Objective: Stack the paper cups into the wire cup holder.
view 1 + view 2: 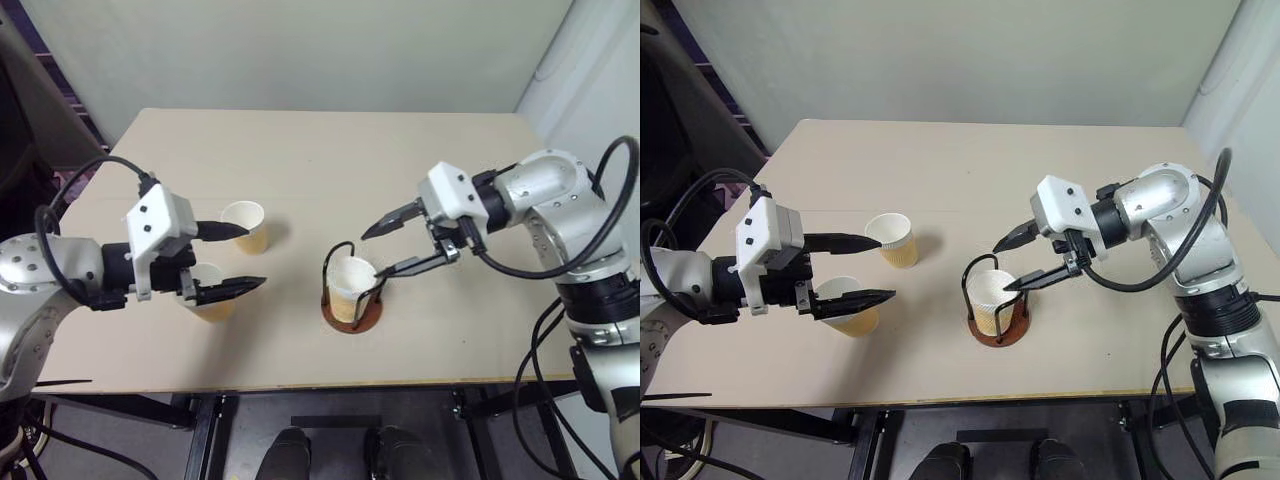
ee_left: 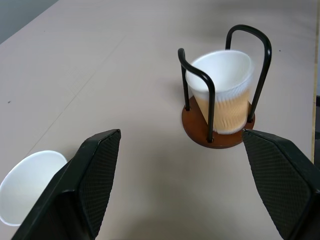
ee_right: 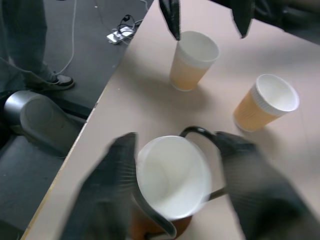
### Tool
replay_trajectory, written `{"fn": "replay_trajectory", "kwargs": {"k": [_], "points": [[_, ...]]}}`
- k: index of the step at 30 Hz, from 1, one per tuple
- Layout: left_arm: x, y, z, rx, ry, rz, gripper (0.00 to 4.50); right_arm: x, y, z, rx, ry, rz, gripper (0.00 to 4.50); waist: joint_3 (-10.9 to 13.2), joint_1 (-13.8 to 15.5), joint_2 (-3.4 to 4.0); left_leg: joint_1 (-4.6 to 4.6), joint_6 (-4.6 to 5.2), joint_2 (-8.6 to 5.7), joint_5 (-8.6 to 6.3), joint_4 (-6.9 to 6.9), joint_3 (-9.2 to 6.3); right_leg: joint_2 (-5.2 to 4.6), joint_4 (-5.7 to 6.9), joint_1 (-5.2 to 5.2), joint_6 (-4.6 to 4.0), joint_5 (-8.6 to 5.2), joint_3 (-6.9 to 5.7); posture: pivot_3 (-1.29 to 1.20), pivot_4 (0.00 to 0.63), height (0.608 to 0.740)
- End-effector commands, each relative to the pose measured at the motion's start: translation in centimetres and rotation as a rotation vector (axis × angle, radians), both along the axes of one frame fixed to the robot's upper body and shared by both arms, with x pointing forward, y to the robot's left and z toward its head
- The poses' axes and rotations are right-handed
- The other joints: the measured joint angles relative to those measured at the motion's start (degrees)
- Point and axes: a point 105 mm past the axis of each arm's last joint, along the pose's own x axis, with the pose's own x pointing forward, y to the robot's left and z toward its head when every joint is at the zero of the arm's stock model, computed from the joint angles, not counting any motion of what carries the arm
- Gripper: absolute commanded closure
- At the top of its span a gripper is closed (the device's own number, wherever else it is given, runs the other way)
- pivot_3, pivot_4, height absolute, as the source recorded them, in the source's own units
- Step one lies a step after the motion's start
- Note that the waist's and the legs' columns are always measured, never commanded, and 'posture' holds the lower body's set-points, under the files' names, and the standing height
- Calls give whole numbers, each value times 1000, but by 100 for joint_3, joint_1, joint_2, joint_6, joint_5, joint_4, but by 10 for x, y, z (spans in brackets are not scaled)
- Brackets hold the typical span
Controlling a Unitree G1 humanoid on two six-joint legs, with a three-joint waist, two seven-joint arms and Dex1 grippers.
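The wire cup holder (image 1: 353, 312) stands near the table's front middle, with one paper cup (image 1: 349, 283) sitting in it, slightly tilted. My right gripper (image 1: 370, 255) hangs open just above that cup; in the right wrist view its fingers (image 3: 112, 190) flank the cup (image 3: 172, 177) without gripping it. A second paper cup (image 1: 246, 226) stands upright to the left. A third paper cup (image 1: 211, 293) stands nearer the front. My left gripper (image 1: 256, 257) is open, holds nothing, and hovers above and between these two cups, pointing toward the holder (image 2: 218, 131).
The beige table (image 1: 320, 160) has its front edge close in front of the holder and its left edge near the left arm. A person's legs (image 3: 30, 45) and cables on the floor show beyond the table's side.
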Motion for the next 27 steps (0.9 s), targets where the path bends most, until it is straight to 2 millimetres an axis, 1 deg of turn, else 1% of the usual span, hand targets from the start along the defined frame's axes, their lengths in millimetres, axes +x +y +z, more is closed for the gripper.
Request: {"fn": "replay_trajectory", "kwargs": {"k": [1, 2, 4, 5, 7, 8, 9, 11, 13, 15, 19, 24, 27], "points": [[-2, 11, 13, 47, -55, 47, 327, 1, -3, 14, 23, -51, -10, 194, 0, -1, 0, 0, 0, 0, 0, 0, 0, 0, 0, 0, 0, 0, 0, 0, 150, 740], [-2, 18, 14, 69, -57, 68, 327, 4, -6, 18, 41, -54, -26, 42, 0, -3, 0, 0, 0, 0, 0, 0, 0, 0, 0, 0, 0, 0, 0, 0, 150, 740], [-3, 39, 12, 159, -55, 142, 327, 7, -13, 32, 132, -13, -43, 42, 0, -6, 0, 1, 0, 0, 0, 0, 0, 0, 1, 0, -1, 0, 0, 0, 150, 740], [-3, 47, 12, 192, -53, 165, 327, 7, -15, 37, 164, 7, -40, 42, 0, -12, 0, 2, 0, 0, 0, 0, -1, 0, 1, -1, -2, -1, 0, 0, 150, 740], [-4, 76, 5, 354, -27, 247, 327, -1, -21, 49, 260, 90, 7, 42, 0, -19, 0, 1, 0, 1, 0, -2, 1, 1, 3, -4, -6, -4, 1, 0, 150, 740], [-7, 88, 4, 416, -4, 266, 327, -10, -24, 54, 312, 154, 61, 42, 0, -25, -1, 1, 0, 3, -1, -2, 0, 5, 0, -4, -9, -6, 1, 0, 150, 740], [-11, 95, 2, 458, 17, 268, 327, -18, -25, 57, 343, 201, 107, 42, 0, -25, -1, -1, -1, 4, -2, -4, 0, 7, 0, -6, -16, -11, 1, 0, 150, 740], [-17, 98, 0, 498, 54, 229, 327, -25, -21, 52, 345, 237, 138, 42, -3, -22, -6, -5, -3, 3, -3, -6, -1, 14, 1, -8, -23, -19, 2, 0, 150, 740], [-21, 95, -1, 504, 73, 187, 327, -24, -15, 41, 311, 232, 130, 42, -8, -20, -14, -7, -10, 5, -7, -5, -5, 26, 0, -7, -29, -23, 2, 0, 150, 740], [-24, 92, -4, 512, 99, 146, 327, -24, -10, 36, 307, 235, 122, 42, -8, -10, -14, -9, -11, 6, -7, -4, -13, 28, 1, -8, -30, -23, 2, 0, 150, 740], [-28, 86, -21, 541, 159, 72, 327, -21, -7, 27, 292, 232, 100, 42, -8, -10, -13, -9, -11, 8, -8, -3, -17, 26, 5, -9, -29, -22, 2, 0, 150, 740], [-16, 83, -43, 597, 182, 60, 327, -20, -7, 19, 255, 218, 77, 42, -9, 5, -14, -8, -13, 9, -12, -3, -19, 25, 8, -10, -29, -20, 0, 0, 150, 740], [-8, 80, -50, 606, 177, 59, 327, -17, -8, 19, 261, 217, 55, 42, -9, -1, -14, -11, -16, 10, -14, -2, -18, 24, 8, -16, -29, -18, 0, 0, 150, 740]]}}
